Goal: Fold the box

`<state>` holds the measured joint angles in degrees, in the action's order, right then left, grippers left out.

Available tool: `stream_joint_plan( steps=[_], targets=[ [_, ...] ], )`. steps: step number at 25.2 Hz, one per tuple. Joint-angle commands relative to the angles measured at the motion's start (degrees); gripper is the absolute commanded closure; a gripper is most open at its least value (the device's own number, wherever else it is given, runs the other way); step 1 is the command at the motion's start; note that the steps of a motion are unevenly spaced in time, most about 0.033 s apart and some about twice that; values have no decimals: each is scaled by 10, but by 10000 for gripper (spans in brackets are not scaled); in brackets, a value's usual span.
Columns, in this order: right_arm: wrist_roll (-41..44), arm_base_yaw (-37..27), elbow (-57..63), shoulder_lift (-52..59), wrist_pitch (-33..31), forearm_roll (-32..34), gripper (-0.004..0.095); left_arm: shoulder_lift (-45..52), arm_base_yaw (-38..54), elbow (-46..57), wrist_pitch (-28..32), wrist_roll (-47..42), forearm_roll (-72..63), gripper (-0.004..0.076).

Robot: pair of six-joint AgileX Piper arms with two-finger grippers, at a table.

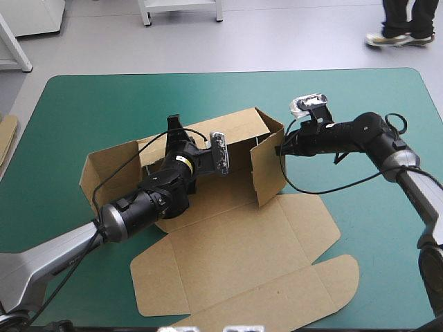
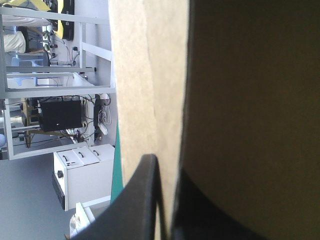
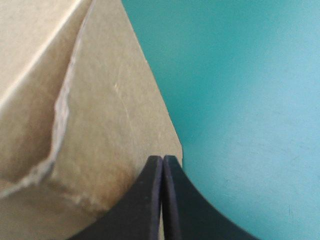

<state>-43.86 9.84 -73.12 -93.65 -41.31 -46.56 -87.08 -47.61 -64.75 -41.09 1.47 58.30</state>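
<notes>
Nearest you, the lid (image 1: 235, 270) of the brown box (image 1: 208, 200) lies flat on the teal-green cover (image 1: 76, 104), its tuck flaps spread toward the near edge. Beyond it, at the table's middle, the box's walls are partly raised. The left gripper (image 2: 167, 170) reaches in over the box floor and is clamped on an upright wall, with board between its black fingers. Farther right, the right gripper (image 3: 162, 160) has its fingers closed to a point against the outer corner of the side flap (image 1: 266, 169), with no board visibly between them. Expect light, stiff board that bends only at its creases and springs back. Take hold near a wall's top edge, close to a fold.
</notes>
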Motion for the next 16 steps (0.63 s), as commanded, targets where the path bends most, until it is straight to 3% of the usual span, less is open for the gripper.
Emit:
stream_joint_plan(
  steps=[1, 6, 16],
  targets=[
    [-115, -3, 48, 58, 53, -106, 925, 3, 0, 6, -43, -21, -82, 732],
    [-292, -3, 118, 93, 69, -251, 925, 3, 0, 6, -30, -32, -78, 732],
    [-372, -3, 130, 95, 51, -308, 925, 3, 0, 6, -26, -85, -28, 732]
  ],
)
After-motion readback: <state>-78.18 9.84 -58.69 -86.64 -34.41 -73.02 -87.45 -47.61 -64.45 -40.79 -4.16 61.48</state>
